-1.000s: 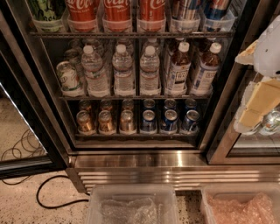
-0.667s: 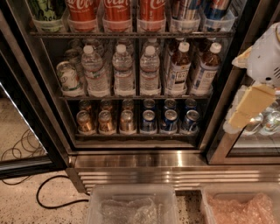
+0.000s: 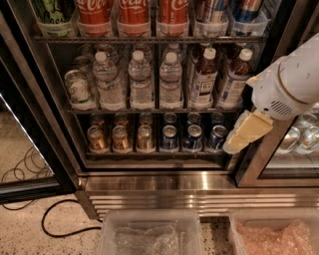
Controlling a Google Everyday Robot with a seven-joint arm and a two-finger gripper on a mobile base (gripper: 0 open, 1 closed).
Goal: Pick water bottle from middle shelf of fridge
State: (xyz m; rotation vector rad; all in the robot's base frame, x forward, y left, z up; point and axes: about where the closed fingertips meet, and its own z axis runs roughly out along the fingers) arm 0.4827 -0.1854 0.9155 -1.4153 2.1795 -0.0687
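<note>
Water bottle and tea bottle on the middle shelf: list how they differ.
The water bottle is clear with ribbed sides; the tea bottle holds brown liquid. The water bottle's label is pale, the tea bottle's blue and white. Water bottles fill the middle lanes, tea bottles the right ones. Both are upright with white caps. The gripper hangs right of them, touching neither.

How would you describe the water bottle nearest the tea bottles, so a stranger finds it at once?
In the fridge left of the gripper, find the middle shelf, under the red cola cans. The water bottle is the rightmost clear one, white-capped, with a brown tea bottle on its right.
</note>
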